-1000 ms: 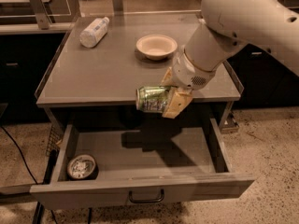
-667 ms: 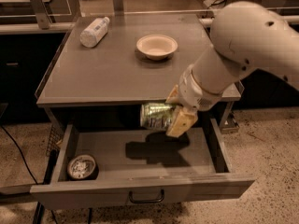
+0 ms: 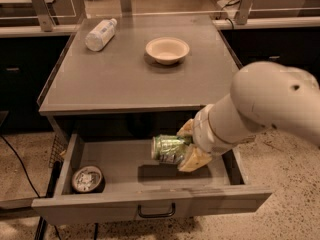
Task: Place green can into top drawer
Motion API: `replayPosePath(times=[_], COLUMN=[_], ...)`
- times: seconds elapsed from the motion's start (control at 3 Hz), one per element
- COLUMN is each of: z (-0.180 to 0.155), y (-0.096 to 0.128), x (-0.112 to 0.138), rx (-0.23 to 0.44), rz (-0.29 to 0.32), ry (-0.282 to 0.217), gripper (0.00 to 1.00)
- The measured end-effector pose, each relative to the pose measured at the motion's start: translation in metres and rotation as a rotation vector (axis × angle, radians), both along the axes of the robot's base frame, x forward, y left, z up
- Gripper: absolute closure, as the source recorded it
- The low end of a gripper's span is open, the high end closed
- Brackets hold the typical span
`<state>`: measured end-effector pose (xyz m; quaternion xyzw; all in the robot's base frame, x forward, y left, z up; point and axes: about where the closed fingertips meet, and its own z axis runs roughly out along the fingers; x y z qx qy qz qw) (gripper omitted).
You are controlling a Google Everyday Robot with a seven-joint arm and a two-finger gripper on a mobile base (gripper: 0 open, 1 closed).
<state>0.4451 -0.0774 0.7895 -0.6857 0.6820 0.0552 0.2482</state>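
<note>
The green can [image 3: 167,149] lies on its side in my gripper [image 3: 189,145], which is shut on it. I hold it just above the floor of the open top drawer [image 3: 150,204], near the drawer's middle right. The drawer is pulled out from under the grey cabinet top [image 3: 135,79]; its front panel carries a dark bar handle [image 3: 156,213]. My white arm [image 3: 260,109] reaches in from the right.
A round silver-topped can [image 3: 87,179] stands in the drawer's left front corner. On the cabinet top stand a cream bowl [image 3: 167,49] and a white plastic bottle [image 3: 100,34] lying on its side. Dark cabinets flank both sides.
My gripper has moved down and towards the front with the green can, from the cabinet top's front edge into the open drawer. The arm has swung lower on the right.
</note>
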Motion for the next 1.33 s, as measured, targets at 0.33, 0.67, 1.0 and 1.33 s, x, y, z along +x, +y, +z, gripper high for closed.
replayPosePath(times=[0.33,0.67,1.0,1.33], z=[-0.004,-0.006,-0.022,-0.037], y=[0.001,-0.001,-0.014,-0.022], x=[0.009,0.009,0.029,0.043], rx=[0.007,-0.044,-0.075,-0.075], rz=[-0.005,-0.003,-0.013,-0.021], ry=[-0.076,-0.096,-0.085,-0.066], gripper=[1.0,1.0,1.0,1.0])
